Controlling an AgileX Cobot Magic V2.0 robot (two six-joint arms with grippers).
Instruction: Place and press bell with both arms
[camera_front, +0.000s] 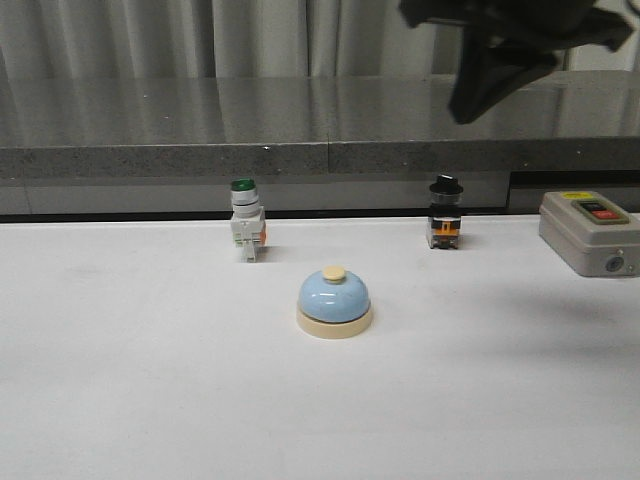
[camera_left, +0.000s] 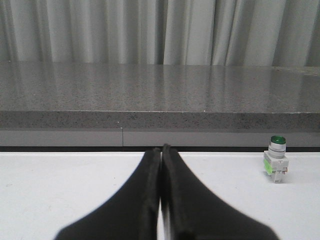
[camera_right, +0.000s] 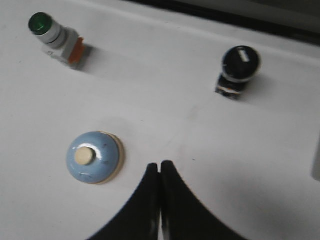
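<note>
The bell (camera_front: 334, 301) sat upright near the middle of the white desk (camera_front: 120, 400), all on its own, cream button on top and nothing touching it. Behind it to one side stood the green-capped switch (camera_front: 246, 231), and to the other the black-knobbed switch (camera_front: 445, 213), both well apart from it; the grey box with the red button (camera_front: 589, 231) waited off at the right edge.

High above, the right gripper (camera_right: 160, 167) hung over the desk with its jaws pressed together and holding nothing, the bell (camera_right: 95, 156) lying just off to one side of the tips in its own camera. The left gripper (camera_left: 161, 150) was about as high, jaws likewise closed and empty, looking across the desk toward the grey ledge, with only the green-capped switch (camera_left: 275, 158) in sight.

Now, the bell itself: it looked small and rigid, probably light, and that glossy dome would likely be slippery and tend to squirt out of a pinch. The safer hold seemed to be low, jaws across the cream base rim where the sides are straighter. Pressing would call for a closed tip coming straight down on the button, since an off-centre push could slide or tip so light a thing.
</note>
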